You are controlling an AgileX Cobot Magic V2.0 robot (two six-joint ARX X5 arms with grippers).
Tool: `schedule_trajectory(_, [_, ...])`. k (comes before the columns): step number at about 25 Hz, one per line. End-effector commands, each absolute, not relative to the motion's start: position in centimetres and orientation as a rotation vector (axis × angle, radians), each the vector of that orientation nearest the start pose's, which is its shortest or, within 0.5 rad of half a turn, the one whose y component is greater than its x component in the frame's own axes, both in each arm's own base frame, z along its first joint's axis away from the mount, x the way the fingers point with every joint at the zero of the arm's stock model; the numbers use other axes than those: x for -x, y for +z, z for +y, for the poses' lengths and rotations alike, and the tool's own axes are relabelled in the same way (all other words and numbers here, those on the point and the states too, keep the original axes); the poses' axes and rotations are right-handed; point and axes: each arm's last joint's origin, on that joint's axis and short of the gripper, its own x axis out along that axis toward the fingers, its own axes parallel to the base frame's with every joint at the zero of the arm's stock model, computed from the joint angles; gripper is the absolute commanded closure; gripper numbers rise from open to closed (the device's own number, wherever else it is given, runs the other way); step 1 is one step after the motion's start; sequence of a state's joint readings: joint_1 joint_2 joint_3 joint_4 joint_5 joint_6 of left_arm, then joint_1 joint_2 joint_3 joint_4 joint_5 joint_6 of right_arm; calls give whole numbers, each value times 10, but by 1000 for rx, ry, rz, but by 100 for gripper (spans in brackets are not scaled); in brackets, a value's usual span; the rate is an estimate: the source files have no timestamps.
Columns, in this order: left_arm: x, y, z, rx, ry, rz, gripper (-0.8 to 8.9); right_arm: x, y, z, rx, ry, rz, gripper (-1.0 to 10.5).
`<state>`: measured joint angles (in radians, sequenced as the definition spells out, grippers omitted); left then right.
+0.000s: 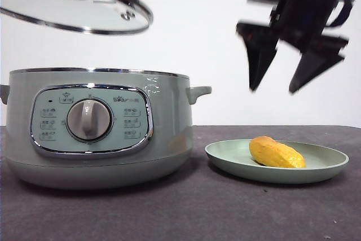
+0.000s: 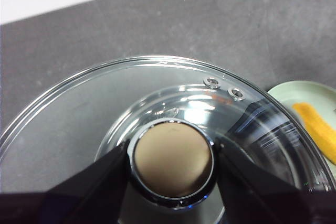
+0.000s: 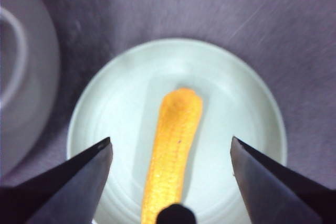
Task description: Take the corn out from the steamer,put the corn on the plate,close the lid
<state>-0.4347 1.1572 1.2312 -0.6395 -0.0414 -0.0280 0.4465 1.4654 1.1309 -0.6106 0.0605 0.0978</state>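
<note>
Two matte black wedge-shaped jaws on the right gripper, tapering to sharp points, beneath a blocky black wrist housing with a black strap looped at 2 o'clock. Same black tapered jaws on the left gripper.

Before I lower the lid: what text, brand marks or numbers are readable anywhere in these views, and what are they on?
Brand mark on the steamer control panel, right of the dial: starts with what looks like "Bear", the rest too small to read.
Button labels either side of the dial: too small and blurred to read.
Lid, plate, corn: no text visible.
</note>
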Motion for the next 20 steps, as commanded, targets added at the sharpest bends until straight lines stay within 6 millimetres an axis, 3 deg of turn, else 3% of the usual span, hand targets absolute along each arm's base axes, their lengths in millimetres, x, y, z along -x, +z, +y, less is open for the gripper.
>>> schedule_trajectory(1, [-220,377,-106,-78,-392,503,822,-264,277,120,122,296,894,568])
schedule_trajectory(10, [-231,361,-136,-104,-450,527,822,-237,315,93,99,216,773,568])
schedule_trajectory(14, [-232,362,-137,-101,-439,507,822,-230,320,85,104,182,772,568])
schedule_trajectory(20, [-234,340,-139,-72,-429,537,822,-228,320,83,110,178,788,568])
